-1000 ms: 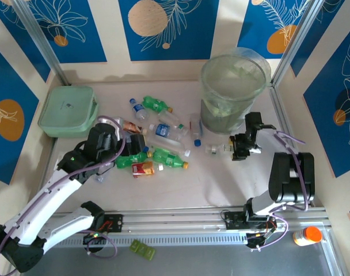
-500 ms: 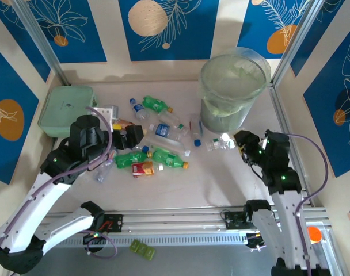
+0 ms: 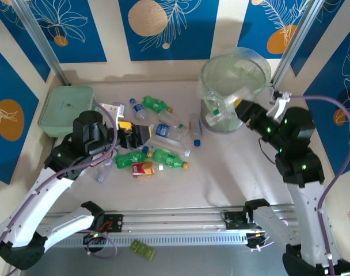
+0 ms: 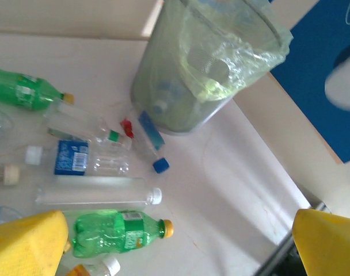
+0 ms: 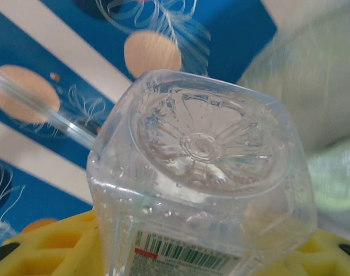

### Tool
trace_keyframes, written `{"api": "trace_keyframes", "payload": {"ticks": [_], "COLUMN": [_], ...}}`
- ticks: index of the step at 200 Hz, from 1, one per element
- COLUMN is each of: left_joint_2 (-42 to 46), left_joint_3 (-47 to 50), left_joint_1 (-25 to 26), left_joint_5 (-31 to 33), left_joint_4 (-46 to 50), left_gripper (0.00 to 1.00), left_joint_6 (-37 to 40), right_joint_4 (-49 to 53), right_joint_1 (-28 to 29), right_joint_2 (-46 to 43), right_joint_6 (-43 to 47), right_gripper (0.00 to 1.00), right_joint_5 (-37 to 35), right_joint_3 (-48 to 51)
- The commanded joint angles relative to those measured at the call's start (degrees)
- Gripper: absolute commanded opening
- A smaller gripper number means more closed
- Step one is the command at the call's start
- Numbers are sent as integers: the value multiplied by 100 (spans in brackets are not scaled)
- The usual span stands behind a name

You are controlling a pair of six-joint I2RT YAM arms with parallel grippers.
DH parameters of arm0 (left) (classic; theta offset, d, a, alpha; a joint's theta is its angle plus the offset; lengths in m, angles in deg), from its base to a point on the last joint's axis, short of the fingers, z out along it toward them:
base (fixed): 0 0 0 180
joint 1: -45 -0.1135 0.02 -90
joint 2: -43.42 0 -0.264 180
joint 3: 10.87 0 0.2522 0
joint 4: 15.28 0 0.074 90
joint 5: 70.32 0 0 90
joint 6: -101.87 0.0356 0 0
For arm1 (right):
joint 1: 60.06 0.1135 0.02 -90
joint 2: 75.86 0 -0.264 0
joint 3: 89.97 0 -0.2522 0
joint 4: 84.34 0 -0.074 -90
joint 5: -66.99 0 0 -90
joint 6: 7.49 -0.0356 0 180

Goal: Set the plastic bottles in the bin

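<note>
A clear bottle (image 3: 223,111), crushed and ribbed, hangs in the air above the near rim of the bin (image 4: 163,86). The right gripper (image 3: 239,106) is clamped on it. In the right wrist view the bottle's moulded, star-patterned base faces the camera, with a barcode label below it and yellow pads (image 5: 48,247) pressing on either side. The right arm reaches high and forward, elbow bent, forearm angled left toward the bin.

The bin is a tall, round, translucent bucket lined with a crinkled greenish bag that folds over its rim. It stands at the far right of the pale desk (image 3: 221,167).

The other bottles (image 3: 163,130) lie scattered on the desk left of the bin. They are clear or green, with blue or red labels and coloured caps.

The left arm bends over this pile. The left gripper (image 3: 134,135) hovers above it with its yellow jaws spread wide, holding nothing. A flat pale-green lidded box (image 3: 67,109) sits at the far left.
</note>
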Motion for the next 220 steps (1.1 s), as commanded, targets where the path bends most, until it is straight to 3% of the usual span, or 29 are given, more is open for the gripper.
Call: {"api": "trace_keyframes", "payload": {"ticks": [1,74,112,152,197,220], "left_joint_2": [-15,-11,-73,-289,-249,-296], "left_joint_3": [65,158,394,436,636,746], "left_joint_1": [-12,-18,-12,-13,-4,16], "left_joint_5": [-537,-154,118,17,16,51], "left_joint_4": [-159,-120,-151,-72,-209,-270], "left_gripper": [100,100,100,100,100,100], "left_joint_6": [-64,20,-266,-117,121,208], "right_joint_4": [-134,664,1462,2146,2873,3211], "right_joint_1": [20,139,190,261,22,0], "right_joint_2": [659,3386,4475,5432,6423,6822], "right_joint_6": [559,1898,2113,2139,1719,1774], "right_gripper": [46,46,46,48,48,48], "right_joint_5": [-931,-2810,-3160,-2890,-1763,-1623], "right_joint_3": [-786,-3665,-4705,-5331,-5914,-6202]}}
